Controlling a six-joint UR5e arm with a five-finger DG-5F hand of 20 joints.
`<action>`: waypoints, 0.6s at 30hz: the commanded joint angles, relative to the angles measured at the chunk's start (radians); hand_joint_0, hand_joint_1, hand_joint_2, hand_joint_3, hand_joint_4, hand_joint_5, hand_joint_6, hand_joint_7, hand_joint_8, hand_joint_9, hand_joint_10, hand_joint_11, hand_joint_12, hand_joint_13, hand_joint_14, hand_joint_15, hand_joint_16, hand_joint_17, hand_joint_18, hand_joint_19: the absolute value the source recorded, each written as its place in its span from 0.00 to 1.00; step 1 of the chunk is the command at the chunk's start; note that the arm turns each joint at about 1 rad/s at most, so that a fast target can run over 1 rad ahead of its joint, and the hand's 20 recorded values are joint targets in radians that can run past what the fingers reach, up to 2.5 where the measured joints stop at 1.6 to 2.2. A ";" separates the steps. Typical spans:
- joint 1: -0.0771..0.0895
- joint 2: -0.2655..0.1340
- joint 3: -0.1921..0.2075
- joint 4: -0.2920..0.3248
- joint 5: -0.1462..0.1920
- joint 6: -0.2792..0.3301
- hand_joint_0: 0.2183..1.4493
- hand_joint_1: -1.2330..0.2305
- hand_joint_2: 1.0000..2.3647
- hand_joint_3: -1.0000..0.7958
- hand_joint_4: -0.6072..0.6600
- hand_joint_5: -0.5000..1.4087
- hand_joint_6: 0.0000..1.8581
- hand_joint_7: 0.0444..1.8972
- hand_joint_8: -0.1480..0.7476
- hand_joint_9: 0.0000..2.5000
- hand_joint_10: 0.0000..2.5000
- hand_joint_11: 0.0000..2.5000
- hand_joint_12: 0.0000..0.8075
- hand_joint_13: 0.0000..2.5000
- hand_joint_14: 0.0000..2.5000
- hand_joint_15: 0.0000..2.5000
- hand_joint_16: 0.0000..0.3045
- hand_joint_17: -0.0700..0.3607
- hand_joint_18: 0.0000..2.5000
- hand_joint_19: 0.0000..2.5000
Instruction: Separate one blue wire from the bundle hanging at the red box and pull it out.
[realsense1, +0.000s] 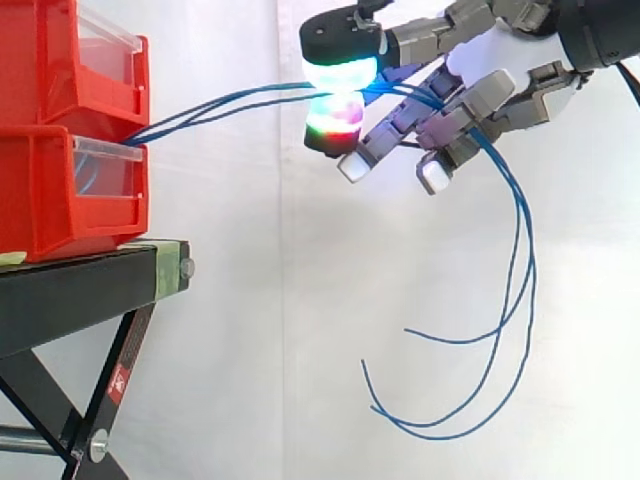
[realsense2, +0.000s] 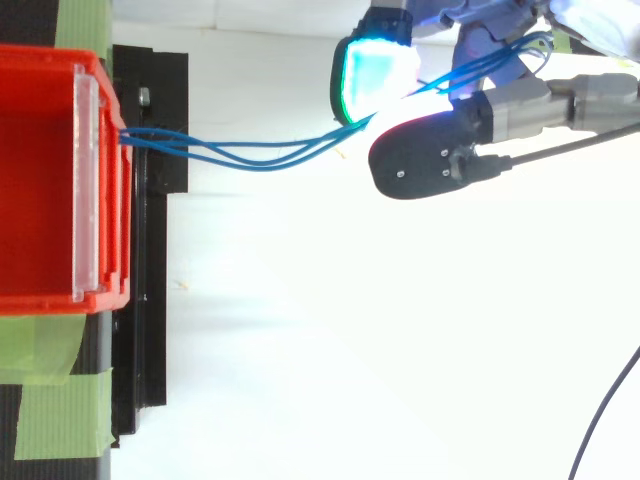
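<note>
Two glowing pads (realsense1: 340, 72) of the hand (realsense1: 490, 95) are pressed together on the blue wires (realsense1: 215, 103), a cyan-green one above and a red-green one below, with the strands caught in the seam between them. From the side you cannot make out whether one strand or the whole bundle is clamped, because the glow washes out the point of contact. The other fingers reach down and to the left, nearly straight, and their white tips touch nothing.

Seen from above, the cyan pad (realsense2: 380, 80) lies over the strands and hides the pinch. The wires (realsense2: 240, 158) slip under its lower edge and reappear beyond it, running towards the top right. There the rest of the hand is cut off by the frame.

Behind the pinch, in the side view, the wires thread among the fingers, partly hidden by them. They then drop in long loose curves below the hand, and their free ends curl in mid-air before the white curtain (realsense1: 220, 300).

On the other side, you see the strands slope down and left, spread slightly apart, to the gap between the upper red bin (realsense1: 60, 60) and the lower red bin (realsense1: 60, 200). Where they are anchored inside is out of sight. Both bins sit stacked on the black stand (realsense1: 70, 290), well apart from the hand, and green tape (realsense2: 50, 410) shows at the stand's edge from above
</note>
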 joint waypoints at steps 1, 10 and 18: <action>0.000 0.000 0.001 0.004 0.001 0.001 0.25 0.38 0.00 0.29 0.67 0.15 0.40 0.59 0.59 0.34 0.01 0.45 0.41 0.47 1.00 0.18 0.18 0.44 0.38 0.42; 0.005 0.000 0.001 0.005 0.001 0.038 0.35 0.37 0.01 0.36 0.64 0.15 0.42 0.57 0.56 0.37 0.01 0.46 0.38 0.47 1.00 0.20 0.16 0.41 0.39 0.42; 0.005 0.000 0.001 0.005 0.001 0.045 0.36 0.32 0.02 0.53 0.64 0.14 0.44 0.57 0.56 0.36 0.01 0.47 0.39 0.47 1.00 0.22 0.16 0.42 0.38 0.43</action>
